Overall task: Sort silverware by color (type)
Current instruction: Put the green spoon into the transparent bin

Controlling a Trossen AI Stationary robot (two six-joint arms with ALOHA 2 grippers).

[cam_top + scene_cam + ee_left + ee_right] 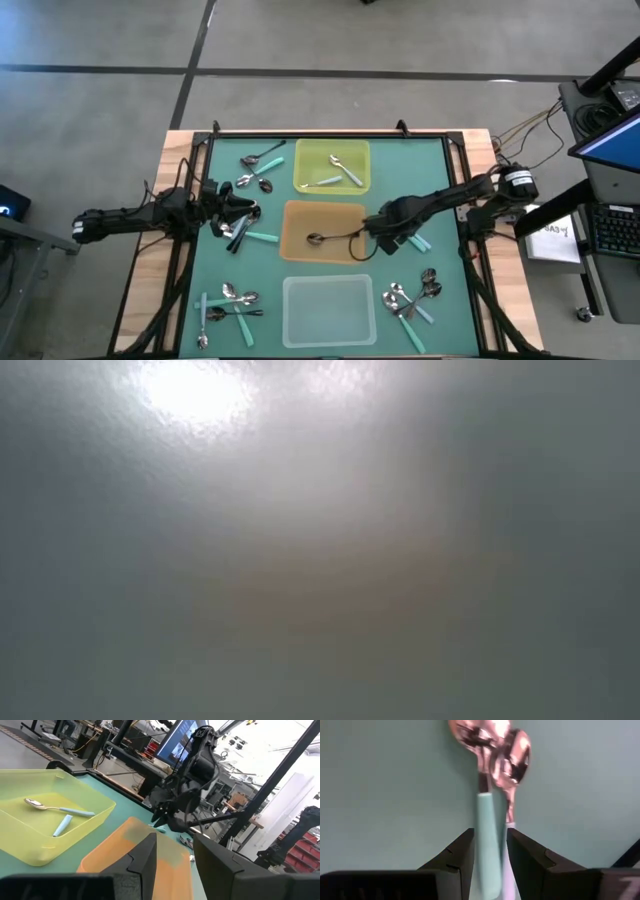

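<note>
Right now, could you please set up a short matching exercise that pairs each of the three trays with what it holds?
Things:
1. yellow tray
2. orange tray
3. clear tray

Contents:
A. one dark spoon
B. no spoons
C. light-blue-handled spoons

Pairs: 1-C, light-blue-handled spoons; 2-A, dark spoon; 3-B.

Glossy metal spoons (497, 752), teal plastic handles (487, 845)
</note>
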